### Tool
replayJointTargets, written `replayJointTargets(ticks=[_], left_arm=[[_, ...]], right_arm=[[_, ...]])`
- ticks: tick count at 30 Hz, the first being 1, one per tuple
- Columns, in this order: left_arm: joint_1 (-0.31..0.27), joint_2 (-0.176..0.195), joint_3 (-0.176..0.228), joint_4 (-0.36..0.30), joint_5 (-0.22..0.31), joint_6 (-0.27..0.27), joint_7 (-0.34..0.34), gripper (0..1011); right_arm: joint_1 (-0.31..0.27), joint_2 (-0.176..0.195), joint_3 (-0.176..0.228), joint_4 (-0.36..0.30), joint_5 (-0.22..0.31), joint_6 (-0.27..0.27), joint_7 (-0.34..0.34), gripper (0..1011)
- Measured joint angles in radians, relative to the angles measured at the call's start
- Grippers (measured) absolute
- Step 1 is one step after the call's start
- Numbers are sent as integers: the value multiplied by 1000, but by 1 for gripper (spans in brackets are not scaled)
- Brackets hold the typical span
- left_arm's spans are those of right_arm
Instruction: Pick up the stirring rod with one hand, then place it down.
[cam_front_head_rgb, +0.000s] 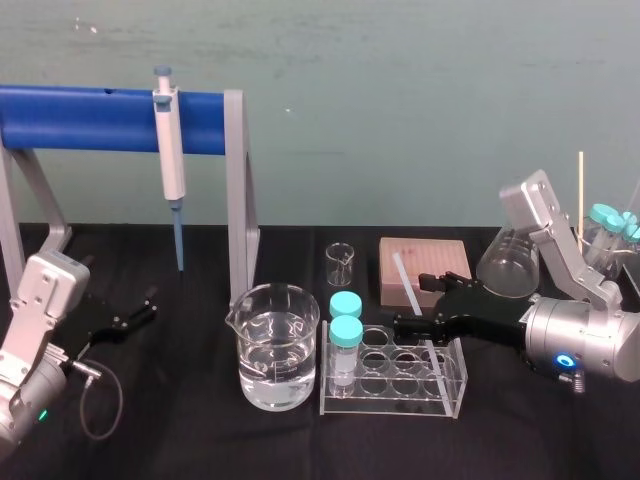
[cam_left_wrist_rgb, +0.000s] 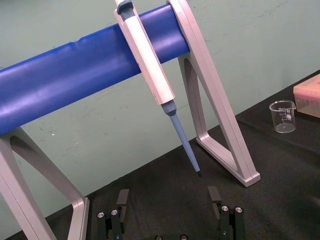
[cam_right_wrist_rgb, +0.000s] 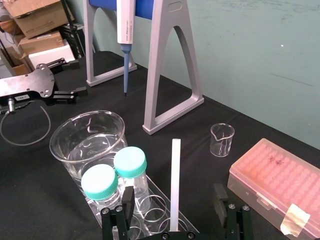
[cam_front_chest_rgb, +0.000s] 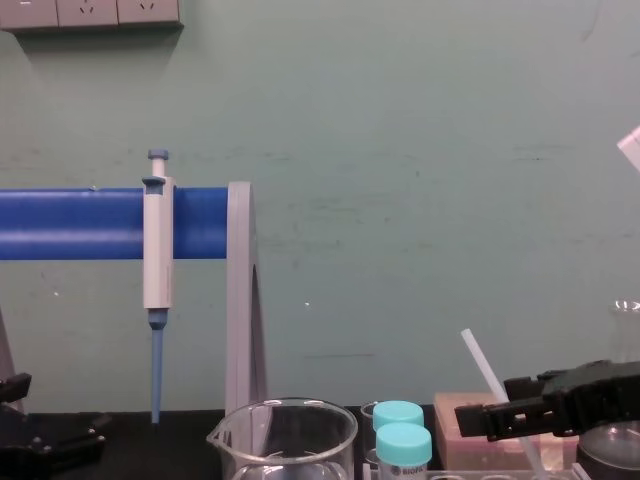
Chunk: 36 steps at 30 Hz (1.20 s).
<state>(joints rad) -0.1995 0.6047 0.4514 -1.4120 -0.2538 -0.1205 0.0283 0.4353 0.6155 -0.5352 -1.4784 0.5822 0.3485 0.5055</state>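
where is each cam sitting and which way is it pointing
Head: up high, looking down at the table; left gripper at left, right gripper at right.
Chest: low, looking level across the table toward the wall; right gripper shows lower right.
Left wrist: on the left arm, facing the pipette; its open gripper in the foreground.
Right wrist: on the right arm, facing the stirring rod between its open fingers.
Head and right wrist share the stirring rod and beaker.
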Motion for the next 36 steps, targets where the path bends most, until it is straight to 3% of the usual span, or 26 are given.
replayJointTargets(ticks=[9, 29, 33, 36], left_arm=[[0, 0, 0, 0, 0, 0, 0, 1000], [0, 0, 0, 0, 0, 0, 0, 1000], [0, 0, 0, 0, 0, 0, 0, 1000], [0, 0, 0, 0, 0, 0, 0, 1000]], right_arm=[[-1, 0, 2, -1, 3, 0, 0, 838], [-2, 0, 3, -2, 5, -1, 0, 179], [-2, 0, 3, -2, 6, -1, 0, 80], [-2, 0, 3, -2, 6, -1, 0, 66]])
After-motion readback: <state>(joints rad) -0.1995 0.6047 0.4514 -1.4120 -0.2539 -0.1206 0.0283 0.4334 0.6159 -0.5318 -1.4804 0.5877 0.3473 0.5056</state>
